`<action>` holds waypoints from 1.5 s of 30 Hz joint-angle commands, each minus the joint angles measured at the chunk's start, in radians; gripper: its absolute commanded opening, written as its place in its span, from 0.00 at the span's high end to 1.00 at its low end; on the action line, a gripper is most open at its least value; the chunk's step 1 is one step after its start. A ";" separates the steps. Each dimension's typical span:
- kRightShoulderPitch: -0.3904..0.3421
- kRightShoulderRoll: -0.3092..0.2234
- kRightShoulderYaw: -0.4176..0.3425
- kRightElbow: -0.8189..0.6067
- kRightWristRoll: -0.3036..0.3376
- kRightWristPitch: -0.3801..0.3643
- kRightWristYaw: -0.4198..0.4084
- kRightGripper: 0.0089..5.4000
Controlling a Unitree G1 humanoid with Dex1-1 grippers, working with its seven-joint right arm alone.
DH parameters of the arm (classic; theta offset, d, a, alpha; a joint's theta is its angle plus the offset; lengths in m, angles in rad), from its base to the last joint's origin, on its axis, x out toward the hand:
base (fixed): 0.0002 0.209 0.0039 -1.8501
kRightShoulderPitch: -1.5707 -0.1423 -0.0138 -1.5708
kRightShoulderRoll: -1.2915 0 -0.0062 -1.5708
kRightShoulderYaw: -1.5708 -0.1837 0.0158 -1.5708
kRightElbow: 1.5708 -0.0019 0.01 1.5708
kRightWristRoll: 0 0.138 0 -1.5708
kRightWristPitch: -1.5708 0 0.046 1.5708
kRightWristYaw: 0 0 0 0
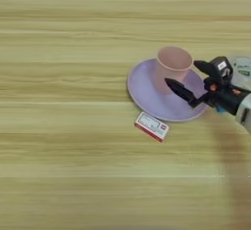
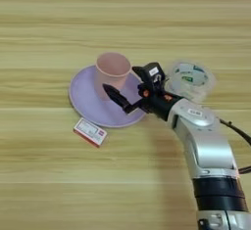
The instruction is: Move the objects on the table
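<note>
Spread apart, the two black fingers of the right gripper (image 2: 123, 86) hold nothing: one finger (image 2: 116, 98) reaches across the near side of the pink cup (image 2: 112, 70), low against its wall, while the other sits by the cup's right side, so the cup's right flank lies roughly in the gap between them. That cup stands upright, mouth up, on the far part of a lilac plate (image 2: 86, 103) set a little right of the table's middle. To do this step well, I judge the gripper should centre the cup wall between the fingers before they shut, taking it below the rim where the wall is stiffer; a thin plastic cup is likely to flex or tip if pinched off-centre. Any lift should go straight up so the base clears the plate without dragging it. Whether the near finger already touches the cup cannot be told. Just in front of the plate, close to its near-left edge, lies a small red and white box (image 2: 90, 131), flat and at a slant. Behind the gripper's wrist, to the right of the plate, rests the clear round container (image 2: 190, 78) with its white-green label, near the arm, so the silver forearm (image 2: 206, 143) should stay clear of it on the wooden table (image 2: 44, 33).
</note>
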 commanded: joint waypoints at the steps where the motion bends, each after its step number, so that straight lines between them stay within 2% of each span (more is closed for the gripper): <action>1: -0.082 -0.015 -0.001 -0.013 -0.012 -0.038 -0.017 0.01; 27: -0.161 0.027 0.029 0.125 -0.040 -0.093 -0.011 0.01; 45: -0.217 0.086 0.041 0.229 -0.060 -0.146 -0.041 0.01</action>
